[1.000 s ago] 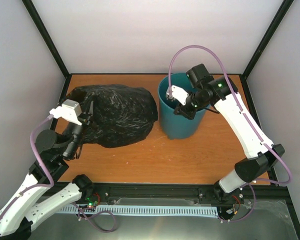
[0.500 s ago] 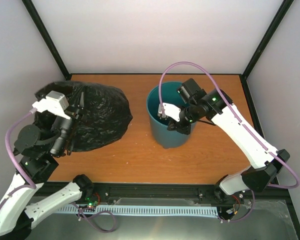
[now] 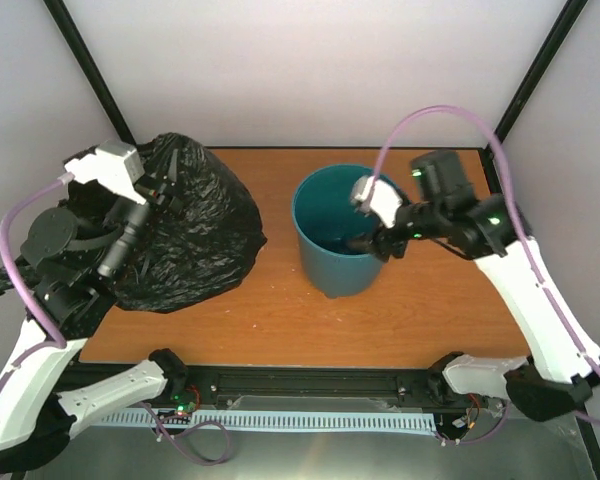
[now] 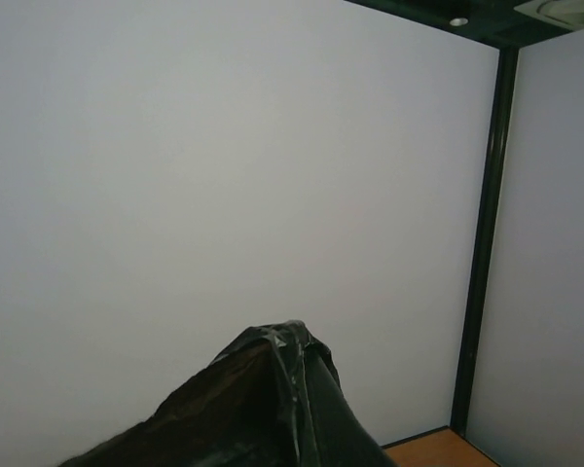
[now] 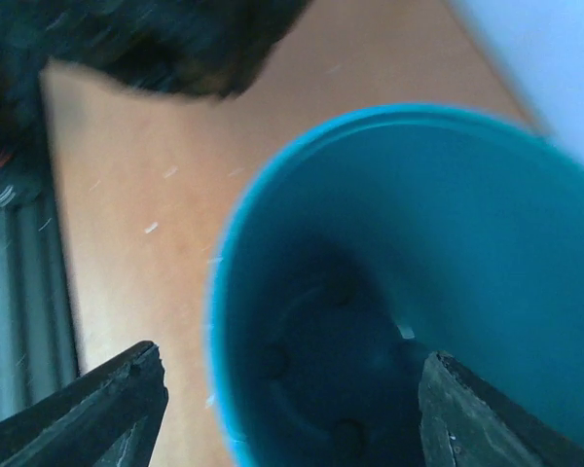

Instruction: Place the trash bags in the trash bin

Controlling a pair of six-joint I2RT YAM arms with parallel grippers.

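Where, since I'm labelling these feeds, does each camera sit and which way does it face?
Top external: above and behind the bases, looking down at the table; left gripper and right gripper show.
Left wrist: on the raised left arm, facing the back wall past the trash bag; no fingers show.
Right wrist: above the trash bin, looking into it; both fingers show.
Shared: top and right wrist both see the trash bin.

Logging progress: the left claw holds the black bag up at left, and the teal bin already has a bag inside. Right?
No: the trash bin is empty, as the right wrist view shows. The left claw does hold the trash bag up at left.
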